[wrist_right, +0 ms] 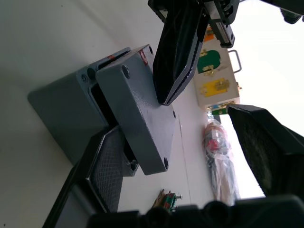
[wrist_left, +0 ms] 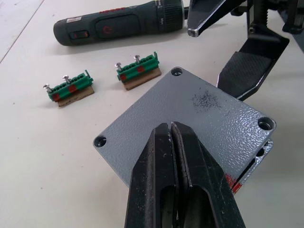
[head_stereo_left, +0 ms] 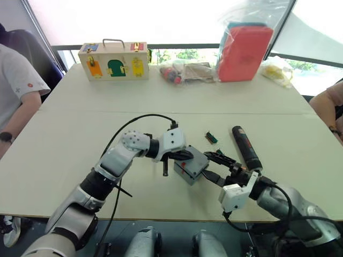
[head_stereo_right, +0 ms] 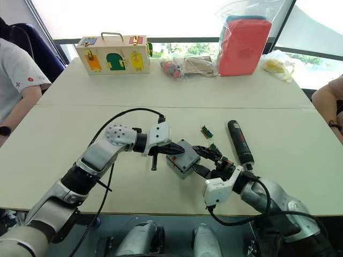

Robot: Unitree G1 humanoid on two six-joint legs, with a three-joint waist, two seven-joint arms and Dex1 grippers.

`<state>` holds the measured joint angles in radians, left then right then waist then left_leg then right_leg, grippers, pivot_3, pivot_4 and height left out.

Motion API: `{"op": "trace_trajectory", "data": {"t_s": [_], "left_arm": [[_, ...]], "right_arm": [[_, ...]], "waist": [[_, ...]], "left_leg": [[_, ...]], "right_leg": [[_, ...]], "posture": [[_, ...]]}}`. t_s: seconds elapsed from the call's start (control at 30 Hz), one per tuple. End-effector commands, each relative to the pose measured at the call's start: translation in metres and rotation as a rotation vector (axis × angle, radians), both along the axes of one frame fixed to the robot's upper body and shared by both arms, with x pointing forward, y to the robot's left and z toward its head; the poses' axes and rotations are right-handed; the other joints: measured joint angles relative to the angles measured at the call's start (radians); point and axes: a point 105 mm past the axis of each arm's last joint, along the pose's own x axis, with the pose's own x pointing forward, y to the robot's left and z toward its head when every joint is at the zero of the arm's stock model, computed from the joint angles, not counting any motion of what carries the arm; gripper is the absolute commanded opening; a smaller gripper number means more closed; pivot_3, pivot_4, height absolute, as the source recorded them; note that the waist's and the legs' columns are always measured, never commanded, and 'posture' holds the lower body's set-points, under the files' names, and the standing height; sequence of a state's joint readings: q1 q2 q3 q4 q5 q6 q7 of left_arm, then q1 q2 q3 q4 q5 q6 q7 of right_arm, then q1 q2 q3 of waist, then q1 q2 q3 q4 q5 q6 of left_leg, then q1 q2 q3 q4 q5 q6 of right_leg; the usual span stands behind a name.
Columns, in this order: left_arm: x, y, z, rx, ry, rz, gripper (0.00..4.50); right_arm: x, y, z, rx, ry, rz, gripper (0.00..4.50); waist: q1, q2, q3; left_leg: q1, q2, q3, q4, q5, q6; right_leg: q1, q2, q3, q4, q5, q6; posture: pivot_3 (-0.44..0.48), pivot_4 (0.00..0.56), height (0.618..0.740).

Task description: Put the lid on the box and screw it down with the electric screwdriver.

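Fingers of the left gripper are pressed together on the lid, which sits askew atop the box. Right gripper is spread wide beside it. Seating comes first; next, squaring the lid, then fetching the screwdriver nearby.

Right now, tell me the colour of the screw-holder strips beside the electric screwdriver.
Green on brown bases, with red spots; the strips show best in the left wrist view.

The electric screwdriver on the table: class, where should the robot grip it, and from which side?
Grip the electric screwdriver around the middle of its slim round body, from above. It lies flat beside the right hand, free all along its length.
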<state>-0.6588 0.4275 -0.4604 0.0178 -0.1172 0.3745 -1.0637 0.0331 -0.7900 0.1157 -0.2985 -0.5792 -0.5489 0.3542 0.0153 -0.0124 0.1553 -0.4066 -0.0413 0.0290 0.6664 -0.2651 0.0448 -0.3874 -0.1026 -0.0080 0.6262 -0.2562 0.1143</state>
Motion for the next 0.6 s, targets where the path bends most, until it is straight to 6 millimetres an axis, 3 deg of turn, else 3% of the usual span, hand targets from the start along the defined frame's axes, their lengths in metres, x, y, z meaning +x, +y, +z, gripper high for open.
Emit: {"op": "trace_trajectory", "data": {"t_s": [0.03, 0.2, 0.27, 0.4, 0.6], "left_arm": [[-0.011, 0.024, -0.074, 0.241, 0.159, 0.069, 0.00], [-0.013, 0.022, -0.077, 0.246, 0.159, 0.076, 0.00], [-0.011, 0.019, -0.073, 0.217, 0.156, 0.082, 0.00], [-0.008, 0.006, -0.035, -0.025, 0.173, 0.076, 0.00], [-0.007, 0.007, 0.002, -0.167, 0.161, 0.060, 0.00]], "right_arm": [[-0.010, 0.011, 0.024, 0.036, 0.019, 0.084, 3.65], [-0.011, 0.007, 0.033, 0.022, 0.034, 0.100, 3.65], [-0.011, 0.006, 0.035, 0.035, 0.027, 0.099, 3.65], [-0.010, 0.000, 0.034, 0.081, 0.021, 0.068, 3.65], [-0.008, -0.004, 0.030, 0.135, 0.028, 0.022, 3.65]], "waist": [[0.000, 0.001, -0.002], [-0.002, -0.003, -0.019], [-0.002, -0.004, -0.021], [-0.002, -0.003, -0.022], [-0.003, 0.000, -0.018]], "left_leg": [[0.000, 0.000, 0.000, 0.000, 0.000, 0.000], [0.004, 0.002, -0.001, -0.001, -0.001, 0.001], [0.017, 0.003, -0.002, -0.006, -0.003, 0.001], [0.019, 0.004, -0.002, -0.005, -0.009, -0.001], [0.013, 0.004, -0.002, -0.005, -0.009, -0.001]], "right_leg": [[0.000, 0.000, 0.000, 0.000, 0.000, 0.000], [0.005, 0.000, 0.000, -0.004, 0.000, 0.000], [0.015, -0.001, -0.002, -0.013, -0.002, -0.004], [0.018, -0.003, -0.002, -0.014, -0.003, -0.005], [0.014, -0.004, -0.002, -0.012, -0.003, -0.005]], "posture": [[0.000, 0.150, 0.740], [0.000, 0.150, 0.740], [0.000, 0.150, 0.740], [0.000, 0.150, 0.740], [0.000, 0.150, 0.740]]}}
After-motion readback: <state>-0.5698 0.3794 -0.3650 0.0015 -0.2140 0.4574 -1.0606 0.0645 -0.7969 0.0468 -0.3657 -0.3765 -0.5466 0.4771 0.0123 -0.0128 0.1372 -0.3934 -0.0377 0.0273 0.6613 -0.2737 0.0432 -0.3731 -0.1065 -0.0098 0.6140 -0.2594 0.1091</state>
